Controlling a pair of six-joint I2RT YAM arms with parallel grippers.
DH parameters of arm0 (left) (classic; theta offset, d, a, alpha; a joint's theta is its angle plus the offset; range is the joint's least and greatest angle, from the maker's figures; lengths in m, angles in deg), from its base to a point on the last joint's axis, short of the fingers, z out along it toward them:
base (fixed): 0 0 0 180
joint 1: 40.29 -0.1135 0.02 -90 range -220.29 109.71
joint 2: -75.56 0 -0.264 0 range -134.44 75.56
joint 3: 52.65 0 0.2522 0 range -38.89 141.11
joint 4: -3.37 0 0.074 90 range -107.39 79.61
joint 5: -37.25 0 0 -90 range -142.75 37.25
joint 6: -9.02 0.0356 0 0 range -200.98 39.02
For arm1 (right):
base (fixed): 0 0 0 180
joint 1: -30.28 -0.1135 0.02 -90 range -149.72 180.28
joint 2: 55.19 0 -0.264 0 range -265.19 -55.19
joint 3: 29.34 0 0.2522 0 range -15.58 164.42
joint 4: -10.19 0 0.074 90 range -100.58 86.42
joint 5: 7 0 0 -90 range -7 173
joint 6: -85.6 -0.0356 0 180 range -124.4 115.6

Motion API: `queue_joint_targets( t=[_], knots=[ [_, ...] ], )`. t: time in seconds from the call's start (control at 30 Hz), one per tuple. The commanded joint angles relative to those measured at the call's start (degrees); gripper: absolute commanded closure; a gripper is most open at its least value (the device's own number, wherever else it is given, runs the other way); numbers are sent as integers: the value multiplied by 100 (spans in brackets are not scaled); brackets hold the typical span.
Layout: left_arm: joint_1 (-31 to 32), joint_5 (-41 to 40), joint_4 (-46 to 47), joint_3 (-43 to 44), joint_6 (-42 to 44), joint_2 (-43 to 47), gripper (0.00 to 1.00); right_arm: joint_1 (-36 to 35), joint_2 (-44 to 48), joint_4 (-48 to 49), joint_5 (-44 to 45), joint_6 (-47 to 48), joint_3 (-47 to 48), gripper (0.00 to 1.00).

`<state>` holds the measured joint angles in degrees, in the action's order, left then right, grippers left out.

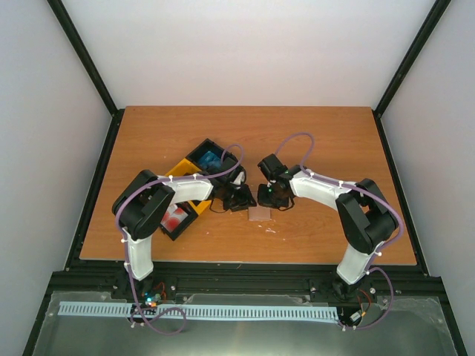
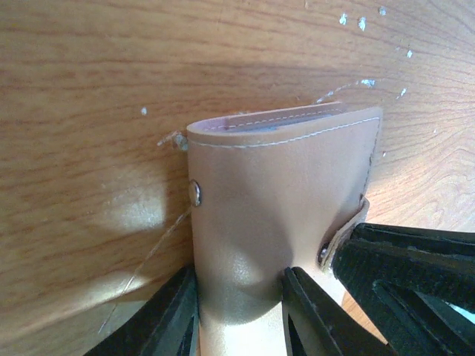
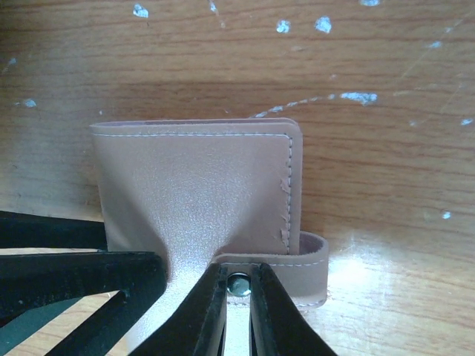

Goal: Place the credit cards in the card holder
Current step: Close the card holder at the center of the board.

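Overhead view of a brown wooden bench [image 1: 312, 141] boxed in by pale walls. Left of centre, a cluster of black and yellow bins [image 1: 182, 167]. In the far bin, a blue credit card [image 1: 208, 158]. In the near bin, red-and-white credit cards [image 1: 176, 217], partly covered from above by the left arm [image 1: 148, 208]. Just right of the bins, near the middle of the bench, the card holder [image 1: 260, 214]: pinkish-tan, folded, set between the two end effectors and apart from the cards. Small pale specks [image 3: 319, 24] dotted over the wood around it.

Both arms bent at the elbow and reaching inward from the near edge, wrists facing each other over the middle of the bench. Left arm crossing over the near bin; right arm [image 1: 356, 215] sweeping in from the right over bare wood.

Close up from the left wrist: left end effector [image 2: 239, 278] around the card holder, one black finger on each side, leather dented between them, white stitching along the rounded top edge. Crowding in at lower right, the other end effector, up against the holder's side.

Close up from the right wrist: right end effector [image 3: 239, 274] almost together, pinching the holder's closing strap [image 3: 312, 259] right at its metal stud [image 3: 239, 285]. Strap looping out from the holder's right side. At lower left, black fingers of the left end effector against the holder's face.
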<state>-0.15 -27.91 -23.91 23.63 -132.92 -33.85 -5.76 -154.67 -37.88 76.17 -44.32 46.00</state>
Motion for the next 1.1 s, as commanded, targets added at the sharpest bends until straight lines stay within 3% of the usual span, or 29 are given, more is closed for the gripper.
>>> queue_joint_targets(
  t=[0.0, 0.37, 0.63, 1.07],
  knots=[
    [7, -217, -319, -21, 111, -335, 67, 8, -43, 195, -316, -16, -88, 89],
    [3, -217, -320, -21, 129, -353, 67, 79, 40, 450, -786, 49, -169, 89],
    [9, -254, -395, 9, 164, -443, 78, 88, 311, 513, -478, 49, -234, 86],
    [29, -345, -602, 140, 196, -600, 74, 88, 300, 195, 61, 32, -154, 86]
  ],
)
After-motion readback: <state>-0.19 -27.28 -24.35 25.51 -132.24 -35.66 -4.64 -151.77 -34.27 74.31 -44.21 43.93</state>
